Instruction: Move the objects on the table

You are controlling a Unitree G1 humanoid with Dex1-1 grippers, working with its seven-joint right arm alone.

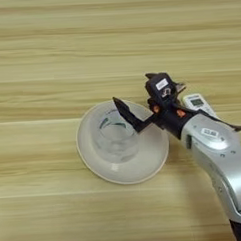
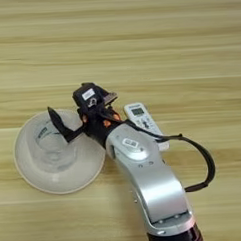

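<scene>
A clear glass cup (image 1: 113,138) stands upright in the middle of a white plate (image 1: 145,164). My right gripper (image 1: 131,87) hovers at the plate's far right edge, open, with nothing between its fingers. One black finger (image 1: 126,114) lies slantwise over the cup's upper right rim, and the cup stays outside the gap. The slim white remote (image 2: 142,119) lies on the table (image 1: 49,56) just right of the gripper, partly covered by my silver forearm (image 2: 151,183). The pliers are out of view.
A black cable (image 2: 207,163) loops off the forearm to the right, above the table. Bare wood stretches across the far half and to the left of the plate.
</scene>
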